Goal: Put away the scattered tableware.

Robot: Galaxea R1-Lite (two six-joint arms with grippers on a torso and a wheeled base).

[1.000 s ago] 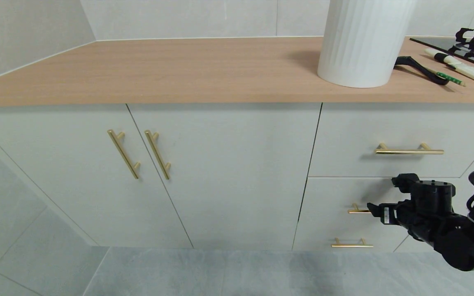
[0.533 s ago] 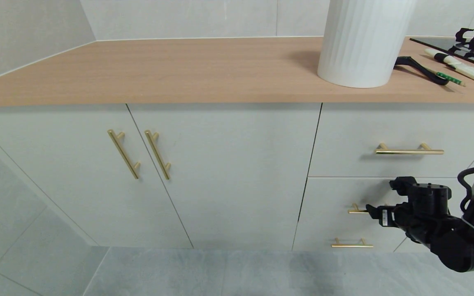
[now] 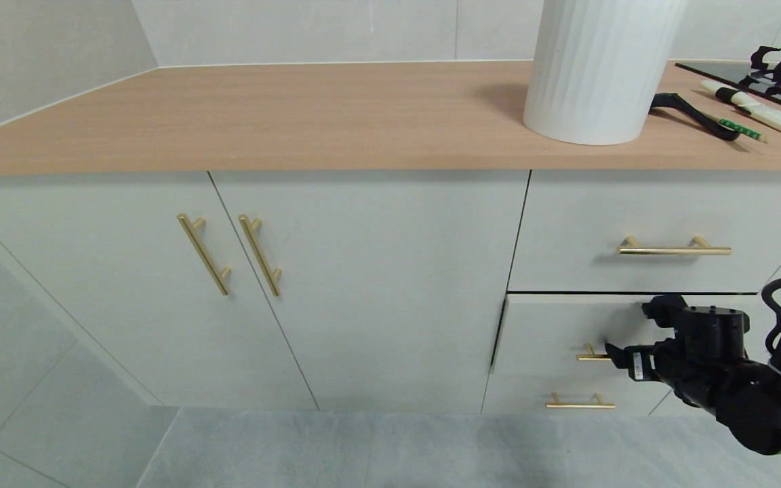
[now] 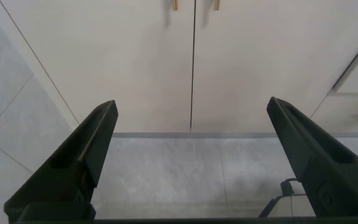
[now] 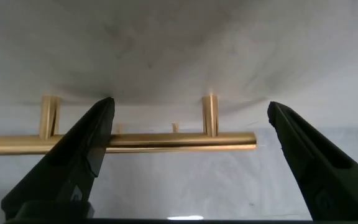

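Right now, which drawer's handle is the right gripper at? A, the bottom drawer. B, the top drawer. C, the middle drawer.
C: the right gripper is at the middle drawer's handle, below the top drawer's handle and above the bottom drawer's handle.
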